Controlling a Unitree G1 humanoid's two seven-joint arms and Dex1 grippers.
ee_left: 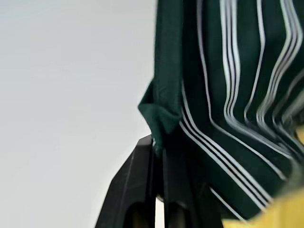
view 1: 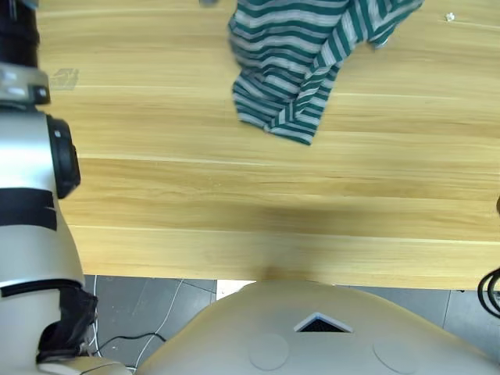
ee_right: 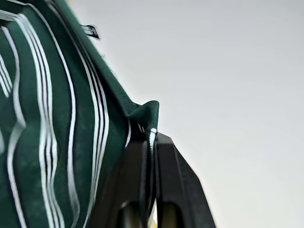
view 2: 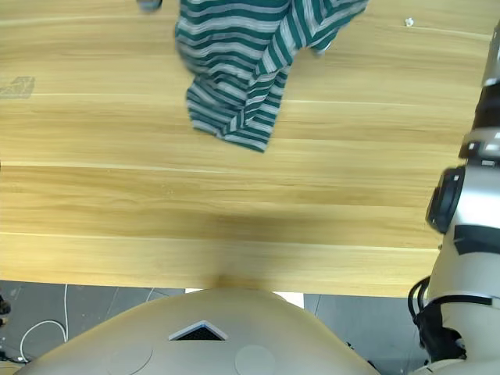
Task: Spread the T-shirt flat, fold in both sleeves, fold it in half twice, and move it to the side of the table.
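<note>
Surface (view 1: 234, 203): pale wood planks, the grain running side to side. Below its near edge, dark grey floor (view 1: 133, 312) with a white cable (view 1: 117, 340).
T-shirt (view 1: 289, 70): green with pale stripes, bunched over the far middle of the surface. Its long axis runs far to near, the lower corner pointing nearward.
Left claw (ee_left: 159, 156): clenched on the shirt's edge.
Right claw (ee_right: 151, 142): likewise clenched on the shirt's edge.

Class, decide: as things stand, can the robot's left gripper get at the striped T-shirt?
Probably yes: the left gripper looks shut on an edge of the T-shirt, with nothing between them.
</note>
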